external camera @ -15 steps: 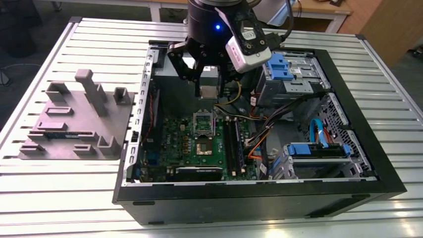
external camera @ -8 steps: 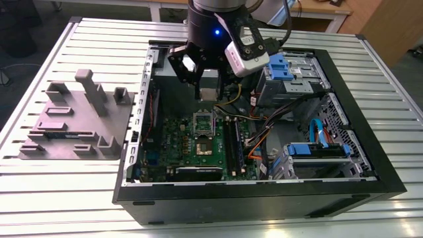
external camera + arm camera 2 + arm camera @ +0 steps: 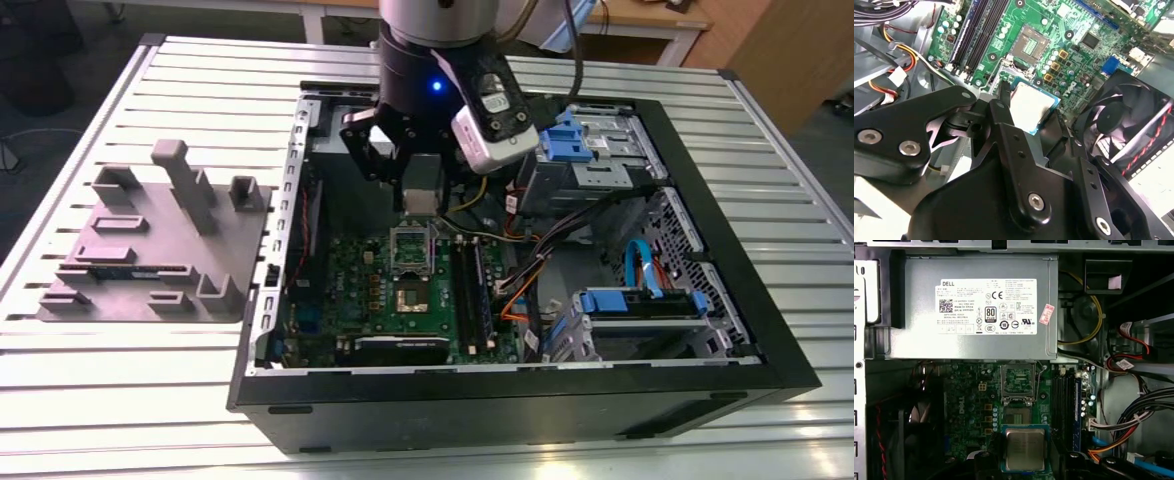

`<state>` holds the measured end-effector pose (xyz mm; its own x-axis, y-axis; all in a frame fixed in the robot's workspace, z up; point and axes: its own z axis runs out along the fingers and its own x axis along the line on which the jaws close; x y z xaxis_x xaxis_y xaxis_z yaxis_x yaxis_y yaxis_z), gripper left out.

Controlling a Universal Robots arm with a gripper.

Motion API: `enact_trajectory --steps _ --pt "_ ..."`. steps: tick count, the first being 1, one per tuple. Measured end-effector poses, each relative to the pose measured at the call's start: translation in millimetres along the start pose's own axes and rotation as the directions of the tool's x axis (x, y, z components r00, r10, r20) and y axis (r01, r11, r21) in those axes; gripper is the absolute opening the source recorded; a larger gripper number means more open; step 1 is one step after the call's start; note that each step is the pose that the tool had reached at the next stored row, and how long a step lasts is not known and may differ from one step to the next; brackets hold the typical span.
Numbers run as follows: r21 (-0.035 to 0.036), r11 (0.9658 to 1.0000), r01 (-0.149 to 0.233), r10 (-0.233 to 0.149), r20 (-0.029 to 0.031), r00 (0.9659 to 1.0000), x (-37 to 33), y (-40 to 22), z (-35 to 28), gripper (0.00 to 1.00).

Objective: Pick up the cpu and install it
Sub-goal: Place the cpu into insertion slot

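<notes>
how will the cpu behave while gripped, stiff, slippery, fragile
Probably stiff: the cpu is a thin flat square with a metal top. Its smooth lid might slip where the gripper holds it by its edges. Likely light for its size, being so thin.

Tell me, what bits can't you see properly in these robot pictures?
Underside of the cpu: faces away in both wrist views.
Side edges of the cpu: covered by the gripper in the exterior view.
Pins of the socket: too small in the exterior view.
Part of the fan: behind the gripper's black links in the second wrist view.
</notes>
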<state>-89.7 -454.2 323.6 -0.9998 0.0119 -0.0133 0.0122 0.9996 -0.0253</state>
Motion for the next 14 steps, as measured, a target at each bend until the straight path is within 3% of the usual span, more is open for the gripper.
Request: enact_trajectory --steps 7,14 --pt "-0.0002 1.0 0.0 0.0 0.0001 1.0 -0.1 0.0 1.2 0.47" --pt "-0.0003 0.9999 0.012 -0.012 0.0001 0.9999 0.1 0.3 13.3 0.47"
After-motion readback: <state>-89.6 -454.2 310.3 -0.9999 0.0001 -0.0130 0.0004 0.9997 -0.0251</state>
